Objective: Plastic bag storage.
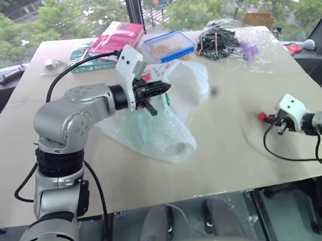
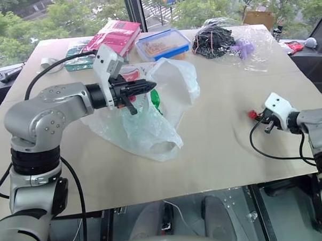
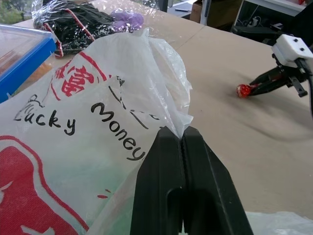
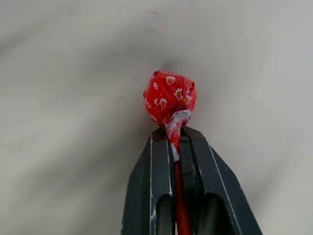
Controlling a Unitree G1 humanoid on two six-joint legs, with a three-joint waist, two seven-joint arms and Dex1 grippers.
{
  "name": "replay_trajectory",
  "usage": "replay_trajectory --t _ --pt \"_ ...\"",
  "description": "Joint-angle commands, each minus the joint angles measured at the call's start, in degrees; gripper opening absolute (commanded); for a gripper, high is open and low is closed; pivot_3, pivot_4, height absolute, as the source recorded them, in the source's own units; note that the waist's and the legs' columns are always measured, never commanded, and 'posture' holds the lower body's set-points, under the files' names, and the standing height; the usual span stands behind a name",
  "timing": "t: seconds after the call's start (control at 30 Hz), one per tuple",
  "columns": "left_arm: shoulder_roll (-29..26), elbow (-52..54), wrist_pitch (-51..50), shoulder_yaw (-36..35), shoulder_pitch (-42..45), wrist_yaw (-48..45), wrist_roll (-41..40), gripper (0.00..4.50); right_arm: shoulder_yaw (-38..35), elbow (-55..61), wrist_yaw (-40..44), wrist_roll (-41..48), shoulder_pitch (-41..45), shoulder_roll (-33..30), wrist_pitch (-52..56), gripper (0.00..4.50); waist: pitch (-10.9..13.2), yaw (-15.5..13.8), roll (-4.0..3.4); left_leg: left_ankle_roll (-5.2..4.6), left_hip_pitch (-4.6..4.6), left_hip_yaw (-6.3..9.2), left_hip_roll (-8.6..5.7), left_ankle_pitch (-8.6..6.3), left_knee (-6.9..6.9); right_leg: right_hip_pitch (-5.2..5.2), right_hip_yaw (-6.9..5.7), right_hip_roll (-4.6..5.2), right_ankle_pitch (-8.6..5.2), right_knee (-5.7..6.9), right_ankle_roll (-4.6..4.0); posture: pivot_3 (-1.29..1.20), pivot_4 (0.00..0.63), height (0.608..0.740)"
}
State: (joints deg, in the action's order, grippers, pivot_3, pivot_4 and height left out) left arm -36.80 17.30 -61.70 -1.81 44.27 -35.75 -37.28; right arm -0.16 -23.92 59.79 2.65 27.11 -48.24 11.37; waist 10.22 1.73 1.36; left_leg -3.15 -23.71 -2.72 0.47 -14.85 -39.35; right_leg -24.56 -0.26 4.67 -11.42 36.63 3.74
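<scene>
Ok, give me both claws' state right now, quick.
Left claw: shut on the plastic bag, pinching its edge.
Right claw: shut on the red lollipop, gripping its stick.

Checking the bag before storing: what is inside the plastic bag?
Through the plastic bag, something green shows faintly inside; the film blurs it, so what it is cannot be told.

Left claw [image 2: 149, 87] pinches the plastic bag [image 2: 150, 121] mid-counter [image 2: 221, 144]; right claw [image 2: 255, 116] at three o'clock clamps a red lollipop [image 2: 252, 115]
</scene>
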Motion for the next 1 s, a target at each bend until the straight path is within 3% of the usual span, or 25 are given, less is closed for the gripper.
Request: replay_trajectory --t 0.03,0.17,0.3,0.43,0.57,0.73,0.87,1.0 --pt "-0.04 0.96 0.77 -1.61 0.69 -0.27 -0.71 0.0 -4.61 22.37 -0.49 7.55 -4.38 -0.41 10.76 0.02 0.03 -0.23 -0.05 0.0 -0.02 0.0 -0.02 0.0 0.01 -0.03 0.0 0.02 0.0 0.0 0.0 0.0 0.15 0.74" --pt "-0.67 0.89 0.18 -1.58 0.74 -2.33 -2.13 0.0 -0.78 40.22 -7.84 11.4 -2.05 6.76 22.88 0.02 0.03 -0.13 -0.05 0.0 0.01 0.01 0.03 0.0 0.0 -0.09 0.01 -0.03 0.0 0.11 0.0 0.0 0.15 0.74" --pt "-1.32 1.43 -1.15 -2.61 1.15 -4.94 -5.4 0.0 6.5 42.38 -15.29 10.01 6.78 17.61 28.85 0.02 0.03 -0.3 -0.05 0.02 0.0 0.03 0.02 0.01 -0.02 -0.1 -0.01 -0.04 -0.01 0.13 -0.01 0.0 0.15 0.74" --pt "-0.3 1.73 -3.62 -5.8 3.02 -4.46 -10.25 0.0 13.27 32.68 -21.12 5.57 15.7 27.95 26.35 0.02 0.03 -1.09 -0.05 0.03 -0.08 0.02 -0.01 0.02 -0.03 -0.18 -0.01 -0.02 -0.01 0.13 -0.01 0.0 0.15 0.74" --pt "-0.52 3.05 -5.49 -7.45 3.25 -3.04 -12.71 0.0 14.16 19.92 -26.13 3.42 22.79 36.33 21.07 0.02 0.02 -1.29 0.0 0.04 -0.16 0.12 -0.11 0.02 -0.01 -0.18 -0.12 0.06 0.0 0.08 -0.02 0.0 0.15 0.74" --pt "-0.59 5.49 -6.66 -8.49 2.0 -0.35 -14.2 0.0 15.65 5.33 -27.0 1.39 29.71 44.29 10.66 0.02 0.03 -0.66 -0.02 0.04 -0.15 0.11 -0.14 0.02 0.09 -0.2 -0.12 0.07 0.0 0.08 -0.02 0.0 0.15 0.74" --pt "0.05 5.99 -7.04 -9.35 1.67 2.32 -14.67 0.0 17.21 -1.03 -21.86 2.49 31.6 49.72 5.85 0.02 0.04 -0.36 -0.02 0.1 -0.1 0.12 -0.12 0.05 0.13 -0.21 -0.12 -0.02 0.0 0.11 -0.03 0.0 0.15 0.74" --pt "0.17 6.07 -7.63 -9.91 1.59 3.49 -14.98 0.0 18.13 -0.42 -16.47 3.45 30.65 50.63 5.42 1.52 0.04 -0.48 -0.03 0.1 -0.12 0.15 -0.11 0.05 0.13 -0.2 -0.14 0.05 0.01 0.12 -0.03 0.0 0.15 0.74"
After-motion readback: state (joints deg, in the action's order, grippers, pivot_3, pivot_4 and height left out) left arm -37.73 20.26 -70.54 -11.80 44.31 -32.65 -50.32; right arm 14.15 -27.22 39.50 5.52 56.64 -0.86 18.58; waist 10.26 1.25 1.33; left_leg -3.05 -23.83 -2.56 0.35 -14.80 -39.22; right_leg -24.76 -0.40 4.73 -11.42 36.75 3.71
